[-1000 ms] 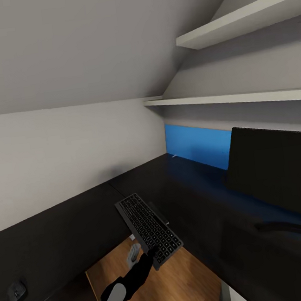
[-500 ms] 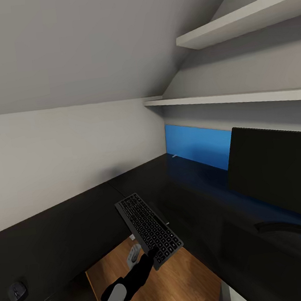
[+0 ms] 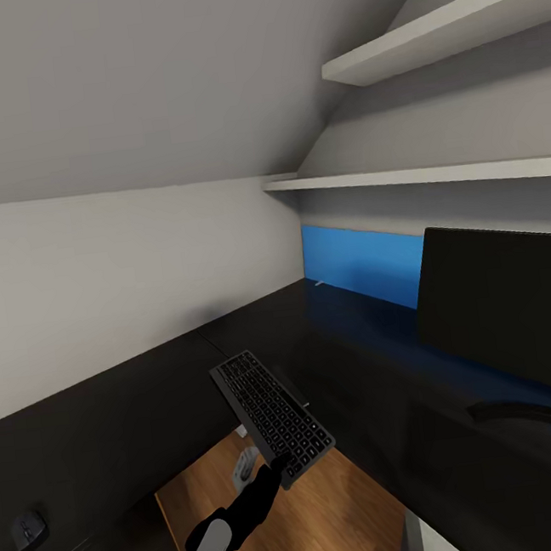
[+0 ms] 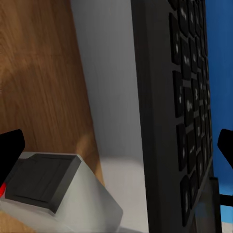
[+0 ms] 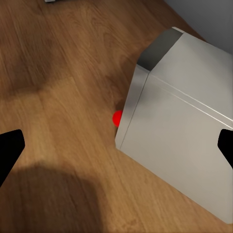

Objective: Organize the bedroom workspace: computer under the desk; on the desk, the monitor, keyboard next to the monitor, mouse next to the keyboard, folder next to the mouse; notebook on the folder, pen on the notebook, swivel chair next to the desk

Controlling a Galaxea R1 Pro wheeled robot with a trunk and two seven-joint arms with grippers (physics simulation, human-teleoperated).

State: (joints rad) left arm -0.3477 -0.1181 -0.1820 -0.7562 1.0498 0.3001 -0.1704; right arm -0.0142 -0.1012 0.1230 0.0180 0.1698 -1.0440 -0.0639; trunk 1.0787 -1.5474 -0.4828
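Barely anything has shifted in the last second: your left gripper (image 3: 278,465) still hangs wide open around the near end of the keyboard (image 3: 272,414), which lies on the desk (image 3: 364,377) corner. The monitor (image 3: 506,309) stands on the desk at right, the mouse (image 3: 27,528) far left. Your right gripper (image 5: 116,145) hangs wide open over the computer (image 5: 182,138) on the wooden floor (image 5: 58,97).

Soft, even, dim render light; the glossy tabletop (image 3: 363,368) mirrors blue at centre right. Broad soft shadows darken the floor (image 5: 58,145). Close wrist views look slightly blurred.
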